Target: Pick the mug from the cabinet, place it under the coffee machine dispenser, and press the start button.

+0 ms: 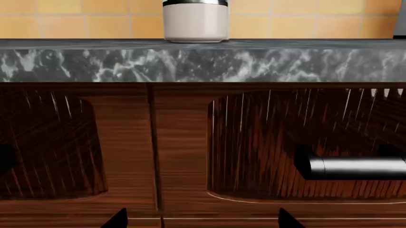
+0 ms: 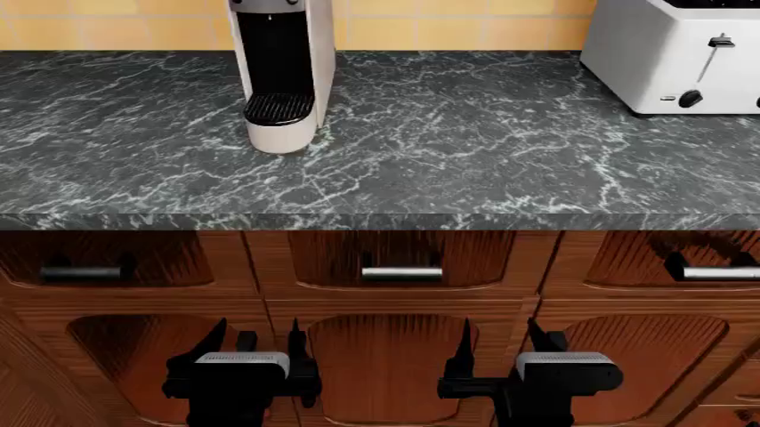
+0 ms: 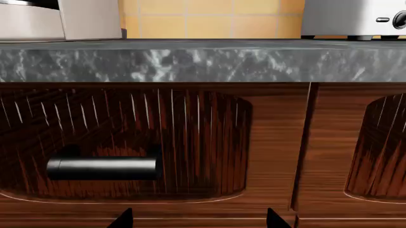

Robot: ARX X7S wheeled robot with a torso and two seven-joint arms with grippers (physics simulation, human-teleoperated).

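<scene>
Both tools, left tool (image 2: pixel 258 351) and right tool (image 2: pixel 497 351), hang spread and empty before shut drawers, mug seemingly unseen, so searching may bump the table (image 2: pixel 475 142) edge.

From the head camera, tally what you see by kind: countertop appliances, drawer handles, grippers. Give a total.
Countertop appliances: 2, the coffee machine and the toaster
Drawer handles: 3, one at the left, one in the middle, one at the right
Grippers: 2, the left gripper and the right gripper, both open
Total: 7
</scene>
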